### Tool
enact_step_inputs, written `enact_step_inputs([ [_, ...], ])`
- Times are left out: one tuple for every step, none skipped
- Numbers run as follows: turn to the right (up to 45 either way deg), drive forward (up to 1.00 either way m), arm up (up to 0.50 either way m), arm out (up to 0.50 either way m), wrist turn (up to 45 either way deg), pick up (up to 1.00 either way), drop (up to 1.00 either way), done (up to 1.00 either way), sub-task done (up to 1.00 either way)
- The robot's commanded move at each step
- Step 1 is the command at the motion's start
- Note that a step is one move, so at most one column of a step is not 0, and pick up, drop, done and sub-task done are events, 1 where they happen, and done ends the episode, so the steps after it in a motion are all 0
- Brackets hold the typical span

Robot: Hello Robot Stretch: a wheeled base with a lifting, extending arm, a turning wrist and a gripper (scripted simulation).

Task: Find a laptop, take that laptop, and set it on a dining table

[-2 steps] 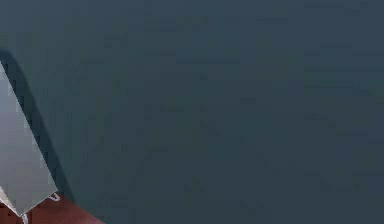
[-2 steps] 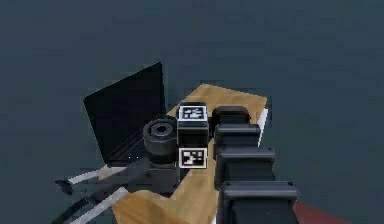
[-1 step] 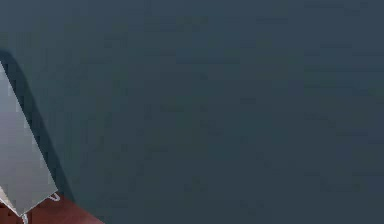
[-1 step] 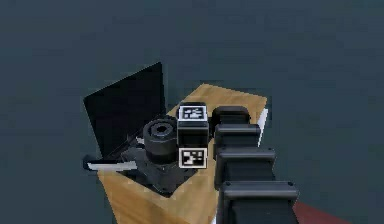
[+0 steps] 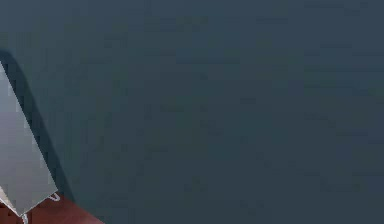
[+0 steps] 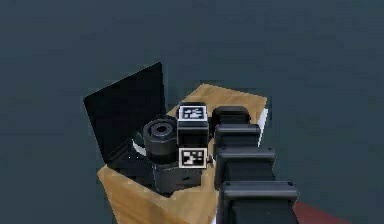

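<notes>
- Dark blue-grey wall (image 5: 220, 100) stands ahead of you in the forward view, plain and unbroken.
- At the forward view's left edge you have a pale grey slanted panel (image 5: 18, 150), and below it a small patch of reddish-brown floor (image 5: 70, 215) in the bottom corner.
- To the arm side, the same dark wall forms the background, and a light wooden stand (image 6: 130, 195) sits in front of it, near the middle of the view.
- You find the laptop (image 6: 125, 110) on the top of that stand, toward the arm side view's left. Its lid is raised and its dark screen faces toward the arm side view's right.
- Your arm (image 6: 250, 170) rises as a dark square bar from the bottom edge, just right of the middle, and reaches over the top of the stand.
- At the arm's far end you see the two white marker squares (image 6: 192, 113), one above the other.
- Your gripper (image 6: 150, 140) shows as a dark rounded body just left of the squares, in front of the lower part of the laptop screen.
- You cannot tell how the fingers stand; they do not read clearly against the dark laptop.
- You cannot tell whether the gripper holds anything, because the laptop rests on the stand right behind it.
- You cannot tell whether the gripper touches the laptop or is only close to it.
- A strip of the reddish floor shows at the arm side view's bottom right.
</notes>
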Motion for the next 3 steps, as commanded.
enact_step_inputs([
  [0.0,0.00,-0.24,0.00,0.0,0.00,0.00,0.00,0.00],
  [0.0,0.00,0.00,0.00,0.0,1.00,0.00,0.00,0.00],
  [0.0,0.00,0.10,0.00,0.0,0.00,0.00,0.00,0.00],
])
